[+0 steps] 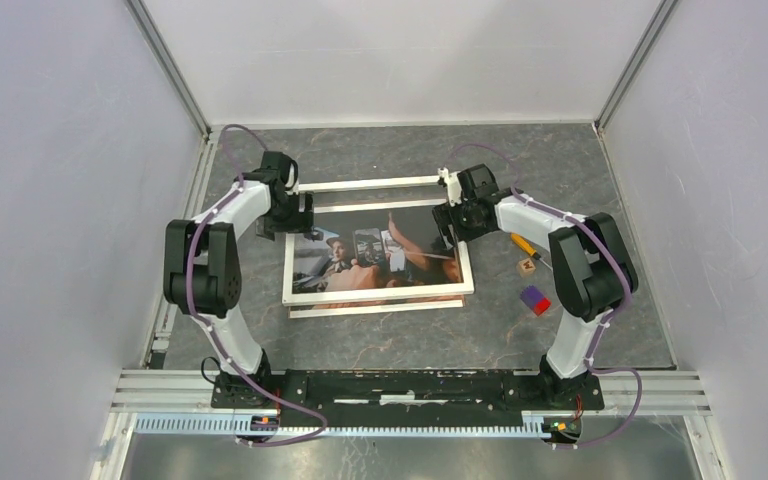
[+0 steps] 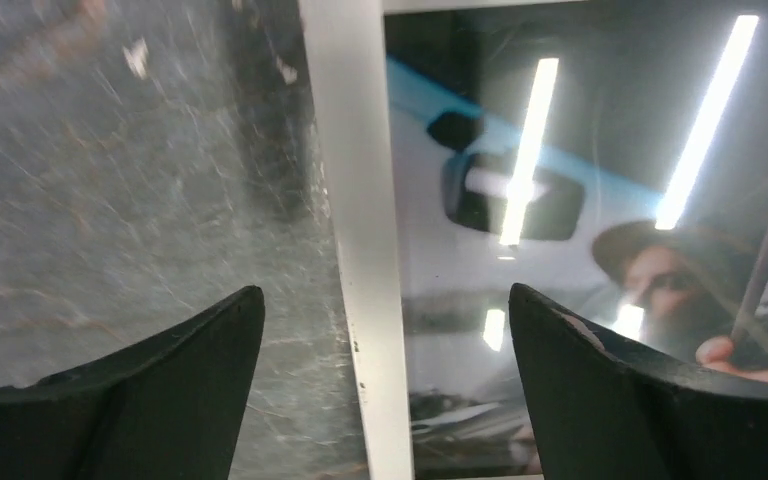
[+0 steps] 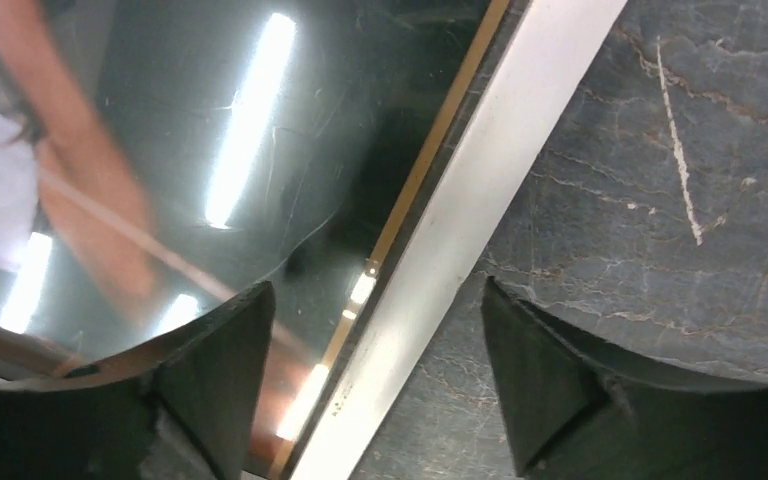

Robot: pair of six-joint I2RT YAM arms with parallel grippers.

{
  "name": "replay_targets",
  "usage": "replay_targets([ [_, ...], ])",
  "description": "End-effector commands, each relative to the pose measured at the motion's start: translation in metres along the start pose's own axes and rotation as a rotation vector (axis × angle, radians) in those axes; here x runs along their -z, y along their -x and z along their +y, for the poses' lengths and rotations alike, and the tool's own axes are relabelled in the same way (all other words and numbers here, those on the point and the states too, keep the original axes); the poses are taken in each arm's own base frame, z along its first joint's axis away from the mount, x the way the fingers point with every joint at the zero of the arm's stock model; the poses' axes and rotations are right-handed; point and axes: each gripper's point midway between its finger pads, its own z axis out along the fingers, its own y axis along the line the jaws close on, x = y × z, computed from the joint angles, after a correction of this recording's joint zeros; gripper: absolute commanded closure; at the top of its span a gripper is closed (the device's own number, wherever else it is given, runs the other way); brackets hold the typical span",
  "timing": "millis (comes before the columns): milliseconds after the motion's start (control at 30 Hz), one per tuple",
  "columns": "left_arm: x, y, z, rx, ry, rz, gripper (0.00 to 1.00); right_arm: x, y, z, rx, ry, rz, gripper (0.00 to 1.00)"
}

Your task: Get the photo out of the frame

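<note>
Overhead first: the frame (image 1: 380,294) lies flat mid-table (image 1: 360,150), with the photo (image 1: 375,255) face up inside its white border. Both arms reach in over the far corners, the left gripper (image 1: 298,215) at the far-left one and the right gripper (image 1: 452,215) at the far-right one. From up here neither claw can be read, as the wrists cover them.

Only this view shows a thin white bar (image 1: 370,184) beyond the frame's far edge, running from wrist to wrist. It also shows a pale strip (image 1: 375,309) peeking out under the near edge. Whether either belongs to the frame, can't tell. Also only here, off to the right and well apart from the frame, sit a yellow-handled tool (image 1: 523,244), a wooden cube (image 1: 527,266) and a red-and-blue block (image 1: 535,300).

Now the wrist cameras, and they settle the claws. On the left, the fingers (image 2: 160,390) are spread wide with the white border running up between them. Bare table lies on one side and glossy photo on the other, showing a man in a hat and mirrored ceiling lights. Nothing is held.

On the right it's the same: fingers wide apart astride the border, nothing pinched. This view adds a thin wood-coloured edge between the border and the glossy picture, which the left view doesn't show.

The count: two arms, two grippers, one frame, one photo, three small things on the right
</note>
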Motion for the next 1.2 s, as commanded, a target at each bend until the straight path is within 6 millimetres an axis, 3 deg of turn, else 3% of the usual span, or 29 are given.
replay_targets([
  [0,0.048,0.047,-0.010,-0.211,-0.090,-0.260,0.00,0.027,0.031,0.000,0.096,0.036,-0.097,0.13],
  [133,0.087,0.030,-0.053,-0.467,-0.336,-0.354,0.00,0.049,0.030,0.008,0.193,0.103,-0.157,0.02],
  [267,0.103,-0.023,-0.105,-0.792,-0.478,-0.393,0.00,0.066,0.014,0.026,0.235,0.193,-0.225,0.02],
  [433,0.093,-0.080,-0.156,-1.131,-0.473,-0.422,0.00,0.063,-0.011,0.033,0.199,0.263,-0.175,0.02],
  [567,0.078,-0.109,-0.179,-1.297,-0.434,-0.416,0.00,0.061,-0.017,0.028,0.149,0.278,-0.169,0.02],
  [833,0.052,-0.120,-0.202,-1.390,-0.333,-0.433,0.00,0.062,-0.019,0.017,0.108,0.266,-0.173,0.02],
  [1167,0.033,-0.101,-0.205,-1.385,-0.217,-0.448,0.00,0.063,-0.020,0.012,0.079,0.267,-0.172,0.02],
])
